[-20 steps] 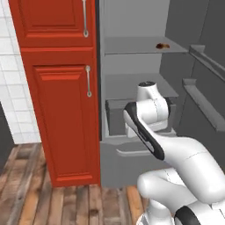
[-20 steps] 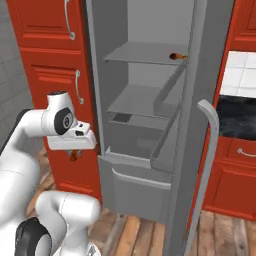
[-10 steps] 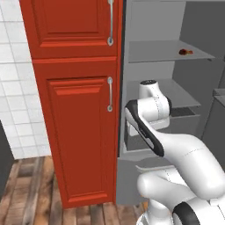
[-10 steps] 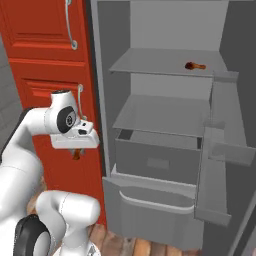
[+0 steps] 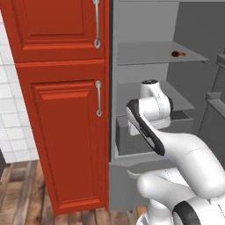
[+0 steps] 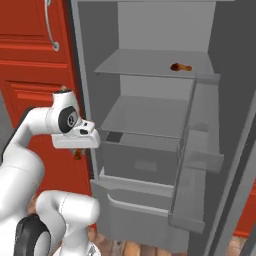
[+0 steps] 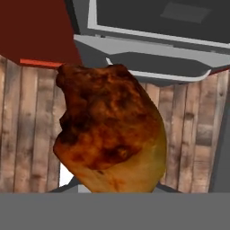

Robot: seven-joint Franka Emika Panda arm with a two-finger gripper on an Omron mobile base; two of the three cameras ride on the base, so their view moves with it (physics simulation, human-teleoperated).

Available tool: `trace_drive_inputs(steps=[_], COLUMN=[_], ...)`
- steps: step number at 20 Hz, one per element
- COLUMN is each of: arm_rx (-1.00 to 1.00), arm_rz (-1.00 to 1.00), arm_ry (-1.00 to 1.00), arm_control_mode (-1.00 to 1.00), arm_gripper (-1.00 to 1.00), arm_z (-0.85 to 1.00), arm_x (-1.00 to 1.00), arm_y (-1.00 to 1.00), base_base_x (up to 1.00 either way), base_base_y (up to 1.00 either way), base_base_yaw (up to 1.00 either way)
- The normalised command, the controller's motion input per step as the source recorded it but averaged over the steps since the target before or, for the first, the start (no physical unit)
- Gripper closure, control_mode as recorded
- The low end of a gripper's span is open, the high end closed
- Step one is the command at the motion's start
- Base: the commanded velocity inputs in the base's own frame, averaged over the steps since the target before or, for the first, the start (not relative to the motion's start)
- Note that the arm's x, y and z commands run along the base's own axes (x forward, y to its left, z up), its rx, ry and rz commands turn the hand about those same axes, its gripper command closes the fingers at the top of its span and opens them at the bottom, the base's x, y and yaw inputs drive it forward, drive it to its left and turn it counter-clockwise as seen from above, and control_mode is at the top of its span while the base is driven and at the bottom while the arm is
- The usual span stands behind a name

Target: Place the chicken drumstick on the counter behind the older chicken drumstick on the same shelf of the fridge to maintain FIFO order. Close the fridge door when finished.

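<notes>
**Drumstick gripped, fridge standing open**

While the arm hangs folded in front of the open fridge [image 6: 150, 30], I see through the hand view a chicken drumstick [image 7: 110, 130] close against the lens, its dark reddish-brown meaty end uppermost and the paler orange end down at the bottom edge; the tool is pressed together on it, pinching it, though the finger tips themselves are hidden behind the meat; beyond it lie the brown plank floor [image 7: 27, 134] and the grey lower front of the fridge.

From the right base view a small brown bit of the held drumstick [image 6: 77, 155] shows just under the white hand, in front of the red cabinet [image 6: 30, 65]; the tool itself I cannot make out there.

Inside the fridge, the older drumstick [image 6: 180, 67] lies on the upper shelf [image 6: 140, 65], towards its right side and near the front edge; in the left base view I find it [image 5: 177, 53] as a small brown mark on the same shelf [image 5: 145, 55]; a second shelf [image 6: 145, 120] sits below, with a grey drawer [image 6: 140, 165] under that.

At the right of the right base view, the fridge door [image 6: 200, 150] stands swung out, its inner racks facing me; the red cabinet doors [image 5: 66, 110] with slim metal handles stand just left of the fridge.
</notes>
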Motion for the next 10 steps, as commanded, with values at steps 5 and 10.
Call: trace_drive_inputs(steps=[5,10], arm_rx=[0.0,0.0], arm_rz=[0.0,0.0], arm_ry=[0.0,0.0], arm_control_mode=[1.0,1.0], arm_gripper=[1.0,1.0], arm_z=[0.0,0.0], arm_x=[0.0,0.0], arm_y=[0.0,0.0], base_base_x=[0.39,0.56], base_base_y=[-0.27,-0.25], base_base_yaw=[-0.05,-0.09])
